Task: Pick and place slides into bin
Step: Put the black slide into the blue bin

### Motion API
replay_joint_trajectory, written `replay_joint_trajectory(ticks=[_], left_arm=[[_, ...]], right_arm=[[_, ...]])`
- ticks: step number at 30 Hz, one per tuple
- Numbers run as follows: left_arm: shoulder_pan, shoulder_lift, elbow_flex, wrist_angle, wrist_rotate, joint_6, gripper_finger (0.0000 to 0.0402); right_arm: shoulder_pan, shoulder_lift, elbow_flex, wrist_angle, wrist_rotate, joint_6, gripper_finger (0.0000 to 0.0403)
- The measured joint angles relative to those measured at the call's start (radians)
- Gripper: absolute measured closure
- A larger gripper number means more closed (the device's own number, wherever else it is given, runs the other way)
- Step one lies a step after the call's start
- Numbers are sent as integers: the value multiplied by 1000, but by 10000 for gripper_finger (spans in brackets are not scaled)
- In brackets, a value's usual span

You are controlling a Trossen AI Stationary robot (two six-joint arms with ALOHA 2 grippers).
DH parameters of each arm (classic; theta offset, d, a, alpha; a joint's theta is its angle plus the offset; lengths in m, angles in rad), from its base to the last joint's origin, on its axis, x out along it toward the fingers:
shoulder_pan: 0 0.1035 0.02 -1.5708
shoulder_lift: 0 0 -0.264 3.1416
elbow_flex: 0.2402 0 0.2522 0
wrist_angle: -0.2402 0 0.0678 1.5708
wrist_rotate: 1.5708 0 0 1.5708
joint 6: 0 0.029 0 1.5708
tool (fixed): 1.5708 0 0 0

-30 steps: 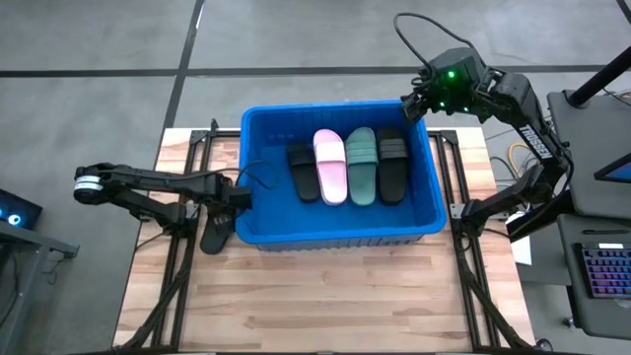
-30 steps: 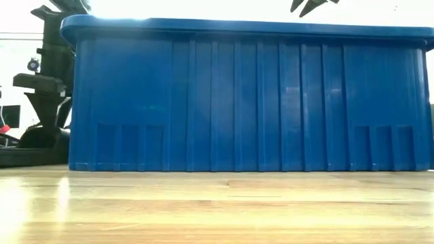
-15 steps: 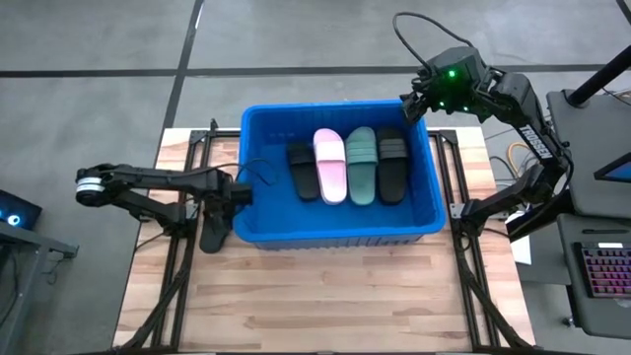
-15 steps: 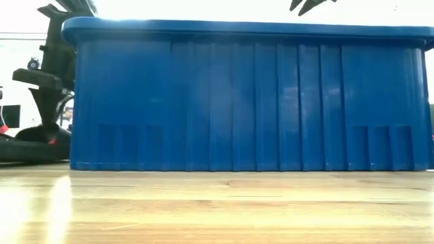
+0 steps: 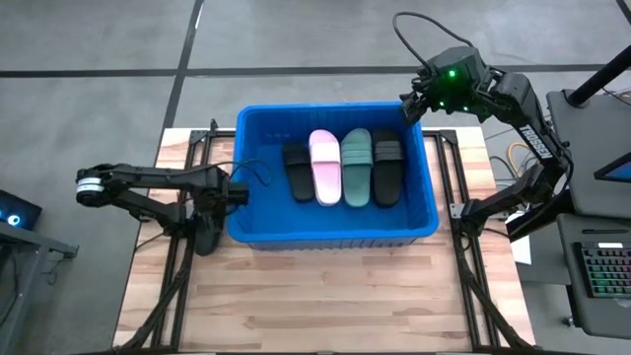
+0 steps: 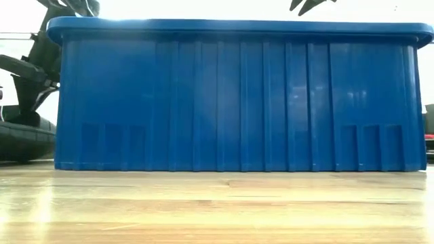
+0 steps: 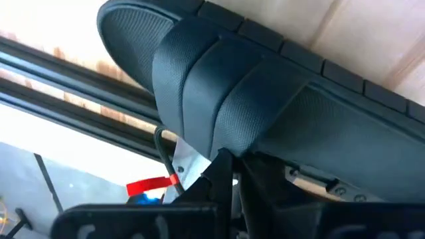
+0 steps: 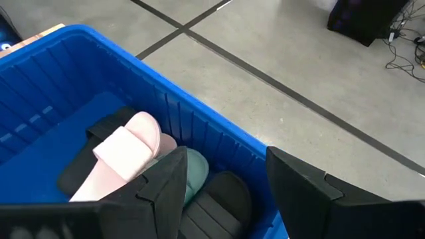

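The blue bin (image 5: 424, 187) stands mid-table and holds two black slides (image 5: 296, 170) (image 5: 386, 168), a pink one (image 5: 324, 168) and a green one (image 5: 355, 168), side by side on its floor. My left gripper (image 5: 219, 209) is low at the bin's left wall, shut on another black slide (image 5: 206, 237), which fills the left wrist view (image 7: 265, 106). My right gripper (image 5: 409, 103) is open and empty above the bin's far right corner; its wrist view (image 8: 226, 199) looks down into the bin (image 8: 199, 126). My left gripper pinches the black slide between its two fingers at the edge of the wide strap (image 7: 214, 147). The gripper body hides the exact spot. The slide lies low beside the bin's left wall (image 6: 24, 139); whether it rests on the table, I cannot tell.
The bin's tall wall (image 6: 230, 95) fills the low view. Black frame rails (image 5: 177, 266) run along the table's left and right sides. Bare wooden tabletop (image 5: 325, 296) lies in front of the bin. A keyboard (image 5: 603, 271) sits off the table's right.
The bin has slid a little toward the table's left edge, its slides moving with it. My left gripper and the black slide it holds have shifted slightly toward the left edge too.
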Motion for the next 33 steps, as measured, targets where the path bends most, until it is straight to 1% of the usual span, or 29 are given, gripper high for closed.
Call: replay_joint_trajectory(ticks=[4,9,20,22,29,33], left_arm=[[0,-7,17,-40,6,0,402],[0,-5,68,-118,6,0,401],[-1,-22,79,-107,45,-2,401],[0,-23,79,-105,65,-1,401],[-1,-62,82,-99,98,56,401],[-1,-82,84,-99,113,56,401]], right_arm=[[0,0,0,1,0,2,209],[0,0,0,7,0,3,209],[0,0,0,7,0,3,209],[0,0,0,7,0,3,209],[0,-2,0,13,0,3,209],[0,-3,0,17,-1,3,209]])
